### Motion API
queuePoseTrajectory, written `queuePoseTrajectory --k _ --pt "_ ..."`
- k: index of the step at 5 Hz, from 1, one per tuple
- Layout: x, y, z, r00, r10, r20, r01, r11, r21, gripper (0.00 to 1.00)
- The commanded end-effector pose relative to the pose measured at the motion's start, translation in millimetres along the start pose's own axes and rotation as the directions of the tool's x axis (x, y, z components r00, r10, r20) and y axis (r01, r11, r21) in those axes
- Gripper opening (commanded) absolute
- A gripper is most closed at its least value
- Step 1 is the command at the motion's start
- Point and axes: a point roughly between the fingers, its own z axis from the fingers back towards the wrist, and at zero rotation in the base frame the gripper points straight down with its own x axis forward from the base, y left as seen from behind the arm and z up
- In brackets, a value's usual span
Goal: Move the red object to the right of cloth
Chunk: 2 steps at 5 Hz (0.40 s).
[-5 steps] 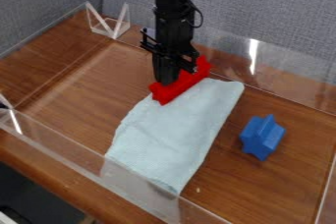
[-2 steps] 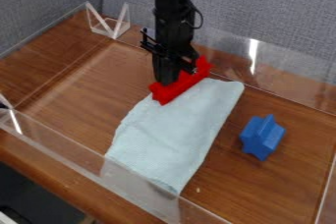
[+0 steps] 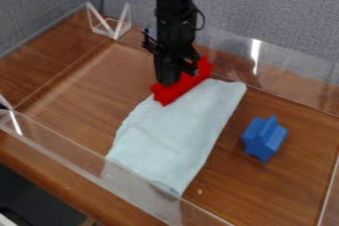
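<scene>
The red object (image 3: 180,88) is an elongated red block lying at the far edge of the cloth (image 3: 179,131), a pale blue rumpled towel spread across the middle of the table. My black gripper (image 3: 169,77) points straight down onto the block's middle, its fingers shut on it. The fingertips themselves are hidden against the block. The block's near end overlaps the towel's top edge, and its far end sticks out behind the gripper.
A small blue notched block (image 3: 265,137) lies on the wood to the right of the towel. Clear acrylic walls (image 3: 284,66) ring the wooden table (image 3: 73,76). Bare wood lies left of the towel and behind the blue block.
</scene>
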Motion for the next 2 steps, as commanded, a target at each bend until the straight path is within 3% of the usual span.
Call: queuePoseTrajectory --k 1,2 --pt "8.7 -13.3 10.3 0.996 -0.079 0.047 0.078 0.997 0.019 0.0" --pt "6.8 -17.4 17.9 0.994 -0.092 0.057 0.09 0.996 0.025 0.0"
